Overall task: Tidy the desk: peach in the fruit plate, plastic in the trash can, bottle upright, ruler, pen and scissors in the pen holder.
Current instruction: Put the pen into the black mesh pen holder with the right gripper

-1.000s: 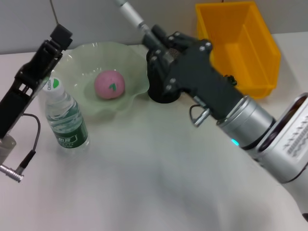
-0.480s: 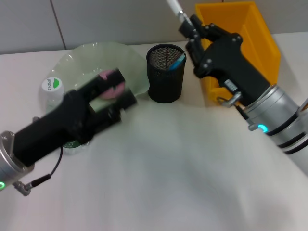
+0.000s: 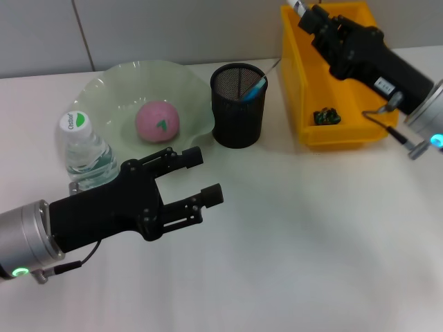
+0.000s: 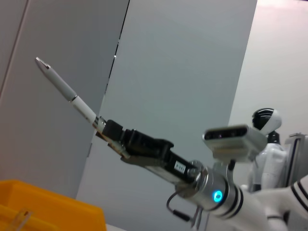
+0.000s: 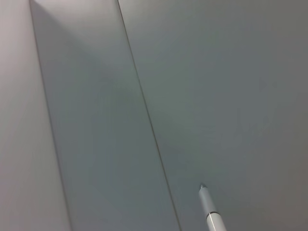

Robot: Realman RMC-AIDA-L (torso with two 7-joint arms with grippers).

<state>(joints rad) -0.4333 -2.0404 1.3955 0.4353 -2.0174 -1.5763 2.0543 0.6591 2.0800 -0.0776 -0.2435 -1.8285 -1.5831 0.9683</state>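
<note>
Right claw clamped on the pen, high over the yellow bin, well off from the holder. Left claw spread wide, empty, over the desk near the bottle. Risk: pen held by its end, could pivot and miss the holder mouth.

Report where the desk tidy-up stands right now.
Done, by the look of it: the peach sits in the fruit plate, the bottle stands upright, and something blue-handled is in the pen holder. In hand: the right gripper holds the pen high over the yellow bin. Left: pen into holder. The left gripper hovers open over the desk.
</note>
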